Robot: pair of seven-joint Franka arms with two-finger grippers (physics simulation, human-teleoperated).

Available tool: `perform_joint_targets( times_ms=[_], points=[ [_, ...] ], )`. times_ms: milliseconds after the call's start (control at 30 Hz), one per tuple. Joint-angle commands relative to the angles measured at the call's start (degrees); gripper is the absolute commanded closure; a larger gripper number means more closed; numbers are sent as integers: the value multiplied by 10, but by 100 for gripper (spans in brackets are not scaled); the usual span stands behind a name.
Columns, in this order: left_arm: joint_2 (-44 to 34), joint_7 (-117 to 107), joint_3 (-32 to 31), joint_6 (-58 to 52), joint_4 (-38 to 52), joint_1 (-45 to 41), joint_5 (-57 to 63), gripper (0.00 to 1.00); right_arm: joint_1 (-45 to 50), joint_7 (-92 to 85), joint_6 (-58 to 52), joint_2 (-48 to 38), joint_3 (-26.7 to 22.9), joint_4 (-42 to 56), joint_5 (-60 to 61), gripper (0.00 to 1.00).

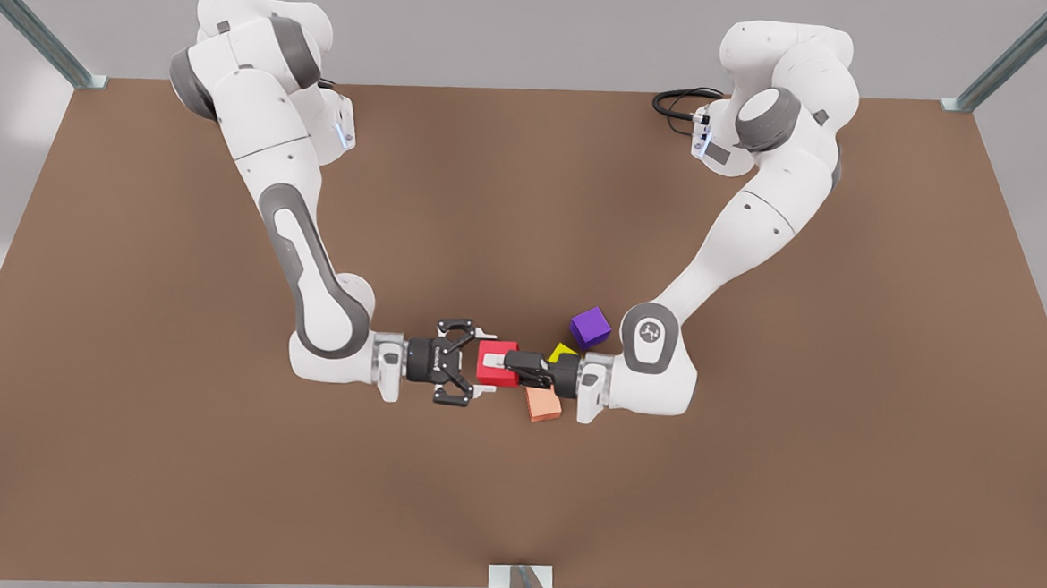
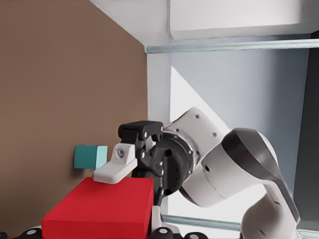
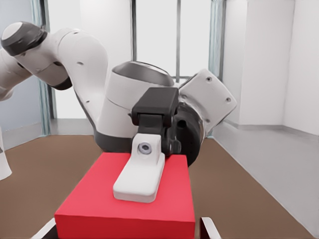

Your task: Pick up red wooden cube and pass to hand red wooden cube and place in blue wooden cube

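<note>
The red wooden cube (image 1: 495, 362) hangs above the table between both grippers. My left gripper (image 1: 515, 362), on the arm at the front view's right, grips it top and bottom; its upper finger (image 3: 141, 174) lies flat on the cube (image 3: 124, 209). My right gripper (image 1: 486, 362), on the arm at the front view's left, has its pads open around the cube's far and near sides, not yet touching it. The blue wooden cube (image 2: 90, 157), teal, sits on the table past the red one in the left wrist view; the front view hides it.
A purple cube (image 1: 591, 326), a yellow cube (image 1: 562, 352) and a salmon-orange cube (image 1: 543, 404) lie on the brown table (image 1: 210, 457) beside and under the left gripper. Metal frame posts stand at the table's corners and front edge.
</note>
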Motion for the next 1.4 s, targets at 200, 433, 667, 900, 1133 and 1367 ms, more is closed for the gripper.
perform_joint_targets(
  times_ms=[200, 433, 667, 900, 1133, 1367],
  points=[
    [-2, 53, 0, 4, 0, 0, -12, 52, 1, -48, 20, 3, 6, 4, 5, 33],
    [-2, 50, -3, 8, -1, 0, -13, 0, 2, -47, 20, 3, 6, 5, 5, 42],
    [-43, -142, -6, -191, -10, 132, 192, 0, -6, -47, 18, 1, 6, 4, -5, 42],
    [-284, -251, -49, -559, 22, 227, 726, 0, -138, 324, -101, -72, -5, 22, -490, 41],
    [-529, -146, 414, -443, -248, -34, 529, 0, -128, 665, -105, -147, -59, -60, -773, 42],
    [-528, -149, 414, -446, -222, -13, 526, 0, -86, 720, 44, -148, -64, -129, -854, 42]
  ],
)
